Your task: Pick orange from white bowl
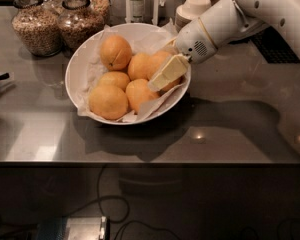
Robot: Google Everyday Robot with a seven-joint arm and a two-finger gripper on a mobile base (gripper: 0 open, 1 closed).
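The white bowl (pixel 79 69), lined with crinkled white paper, stands on the dark counter and holds several oranges. The largest orange (pixel 108 101) lies at the bowl's front left. An orange with a dark crease (pixel 115 52) lies at the back. My gripper (pixel 166 70) comes in from the upper right and reaches down into the right side of the bowl. It lies against a smaller orange (pixel 155 63) there and partly hides it. It is apart from the largest orange.
Two glass jars of grain (pixel 37 26) (pixel 79 24) stand behind the bowl at the left. A bottle (pixel 136 1) and stacked white bowls on saucers (pixel 192 8) stand at the back. The counter's front edge (pixel 140 160) runs below the bowl.
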